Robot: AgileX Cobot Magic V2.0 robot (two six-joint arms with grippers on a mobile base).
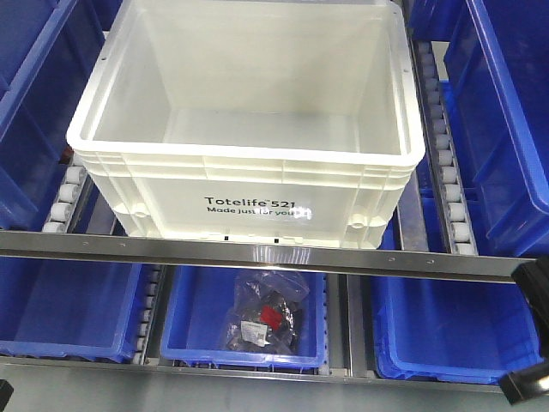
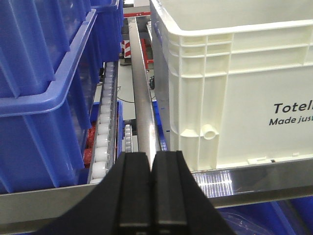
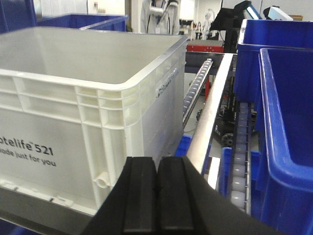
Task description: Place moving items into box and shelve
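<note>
A large white box point(image 1: 249, 180) marked "Totelife 521" sits on the upper roller shelf and looks empty inside. It also shows in the left wrist view point(image 2: 239, 93) and in the right wrist view point(image 3: 83, 98). A clear bag of dark and red items point(image 1: 264, 319) lies in the blue bin point(image 1: 193, 330) on the lower shelf, below the box. My left gripper point(image 2: 150, 166) is shut and empty, in front of the box's left corner. My right gripper point(image 3: 157, 169) is shut and empty, in front of the box's right corner; a black part shows at the front view's right edge point(image 1: 527, 330).
Blue bins stand left point(image 1: 34, 94) and right point(image 1: 506, 112) of the white box and on the lower shelf point(image 1: 60, 309) point(image 1: 446, 326). Roller tracks point(image 1: 446, 146) flank the box. A steel front rail point(image 1: 257, 253) runs across the shelf edge.
</note>
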